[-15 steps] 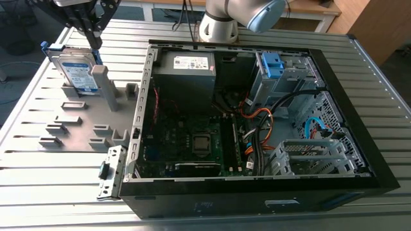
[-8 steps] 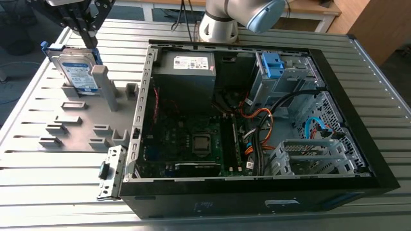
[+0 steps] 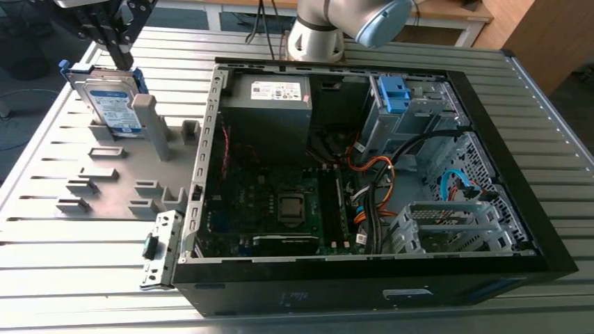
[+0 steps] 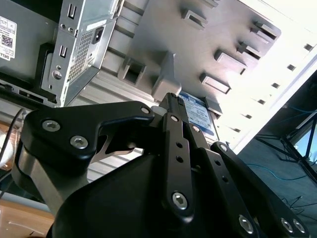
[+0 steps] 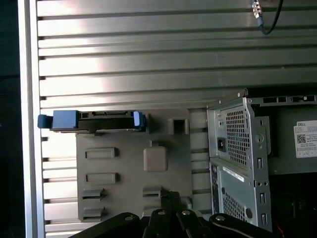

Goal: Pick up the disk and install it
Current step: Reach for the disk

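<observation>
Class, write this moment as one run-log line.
pincer: above disk | disk: upright in grey holder, not installed | computer case: open | grasp: none

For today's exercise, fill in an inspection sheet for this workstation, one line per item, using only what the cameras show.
Surface: ribbed metal table carrying a grey fixture plate and an open computer case.
Job's things: disk stands upright in the fixture plate, outside the case.
Clutter: nothing seen.
Grippers: gripper hangs over the fixture plate near the disk, fingers together, holding nothing.
Cables: orange, black and blue cables inside the case.
Surroundings: arm base beyond the case; wooden furniture past the table.
</observation>
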Available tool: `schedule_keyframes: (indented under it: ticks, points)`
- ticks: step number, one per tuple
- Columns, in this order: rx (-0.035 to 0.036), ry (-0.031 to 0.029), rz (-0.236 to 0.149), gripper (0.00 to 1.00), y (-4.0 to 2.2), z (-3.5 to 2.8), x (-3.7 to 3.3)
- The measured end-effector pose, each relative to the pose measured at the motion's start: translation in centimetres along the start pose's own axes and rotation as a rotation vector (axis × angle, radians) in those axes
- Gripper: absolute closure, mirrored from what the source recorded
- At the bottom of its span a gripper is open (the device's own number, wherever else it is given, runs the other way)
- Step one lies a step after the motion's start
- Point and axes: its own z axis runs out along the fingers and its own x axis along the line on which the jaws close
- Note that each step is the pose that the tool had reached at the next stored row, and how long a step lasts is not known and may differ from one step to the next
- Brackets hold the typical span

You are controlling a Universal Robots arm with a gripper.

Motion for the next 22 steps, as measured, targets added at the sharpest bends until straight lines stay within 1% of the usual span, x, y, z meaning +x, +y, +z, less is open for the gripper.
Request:
schedule_keyframes:
  ticks: [22]
  points:
    - [-0.0001, -0.0001, 0.000, 0.89, -0.19, -0.07, 2.49]
